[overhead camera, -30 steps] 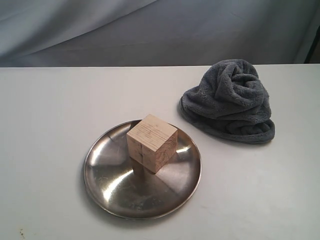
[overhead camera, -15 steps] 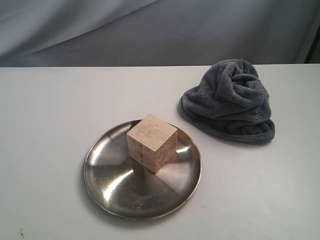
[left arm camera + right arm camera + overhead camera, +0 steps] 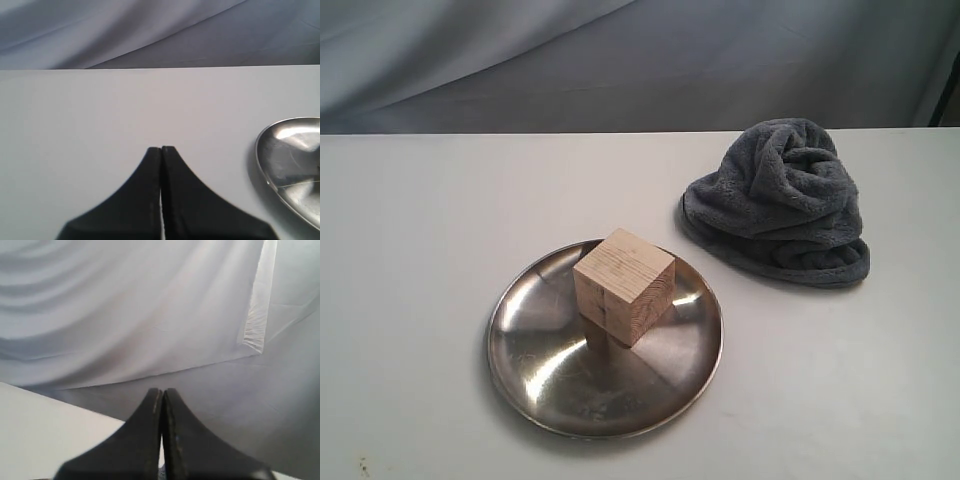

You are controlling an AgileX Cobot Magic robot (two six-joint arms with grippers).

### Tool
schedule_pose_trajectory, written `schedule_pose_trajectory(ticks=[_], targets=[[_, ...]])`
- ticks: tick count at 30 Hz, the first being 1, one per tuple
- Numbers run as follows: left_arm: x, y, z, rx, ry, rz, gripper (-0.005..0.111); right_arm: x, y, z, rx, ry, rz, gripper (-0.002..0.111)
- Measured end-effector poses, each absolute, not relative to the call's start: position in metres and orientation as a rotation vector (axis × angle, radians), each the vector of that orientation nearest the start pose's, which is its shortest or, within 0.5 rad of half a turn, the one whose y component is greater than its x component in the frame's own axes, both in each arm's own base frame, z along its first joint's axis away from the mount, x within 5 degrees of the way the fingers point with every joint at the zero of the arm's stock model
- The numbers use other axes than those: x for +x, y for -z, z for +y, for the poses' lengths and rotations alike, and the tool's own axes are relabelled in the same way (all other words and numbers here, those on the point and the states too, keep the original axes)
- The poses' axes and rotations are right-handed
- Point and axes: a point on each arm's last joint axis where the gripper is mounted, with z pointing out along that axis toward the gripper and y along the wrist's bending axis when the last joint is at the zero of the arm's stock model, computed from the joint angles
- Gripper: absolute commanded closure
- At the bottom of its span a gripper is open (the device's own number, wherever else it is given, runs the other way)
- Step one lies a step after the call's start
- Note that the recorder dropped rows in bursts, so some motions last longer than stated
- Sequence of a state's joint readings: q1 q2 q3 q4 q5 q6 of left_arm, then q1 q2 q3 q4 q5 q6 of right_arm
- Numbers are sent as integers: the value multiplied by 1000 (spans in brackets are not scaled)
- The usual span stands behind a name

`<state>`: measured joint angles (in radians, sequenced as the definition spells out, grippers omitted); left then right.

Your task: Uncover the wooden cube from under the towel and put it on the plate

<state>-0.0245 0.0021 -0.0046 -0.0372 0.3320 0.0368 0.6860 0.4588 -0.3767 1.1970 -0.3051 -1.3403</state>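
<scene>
The pale wooden cube (image 3: 623, 286) stands uncovered on the shiny steel plate (image 3: 550, 385) in the front middle of the table. The dark blue-grey towel (image 3: 780, 200) lies bunched in a heap behind and to the right of the plate, apart from it. Neither gripper shows in the exterior view. In the left wrist view my left gripper (image 3: 161, 149) is shut with nothing in it, over bare table, and the plate's rim (image 3: 261, 157) shows off to one side. My right gripper (image 3: 162, 390) is shut and empty, pointing at the backdrop cloth.
A grey-white cloth backdrop (image 3: 640, 60) hangs behind the table's far edge (image 3: 520, 133). The table top (image 3: 410, 250) is plain white to the left of the plate and along the front right.
</scene>
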Motion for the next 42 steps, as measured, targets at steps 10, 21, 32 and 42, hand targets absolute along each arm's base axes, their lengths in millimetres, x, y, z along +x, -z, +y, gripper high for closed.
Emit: schedule_pose_trajectory(ticks=[10, 21, 32, 42], targets=[[54, -185, -2, 32, 27, 1813, 106, 81, -278, 69, -594, -502, 1460, 108], [54, -185, -2, 32, 27, 1813, 106, 79, -256, 65, -598, -493, 1612, 108], [54, -185, -2, 32, 27, 1813, 106, 62, -197, 45, -517, -489, 1705, 108], [54, -185, -2, 32, 27, 1813, 106, 59, -194, 31, -337, -428, 1736, 108]])
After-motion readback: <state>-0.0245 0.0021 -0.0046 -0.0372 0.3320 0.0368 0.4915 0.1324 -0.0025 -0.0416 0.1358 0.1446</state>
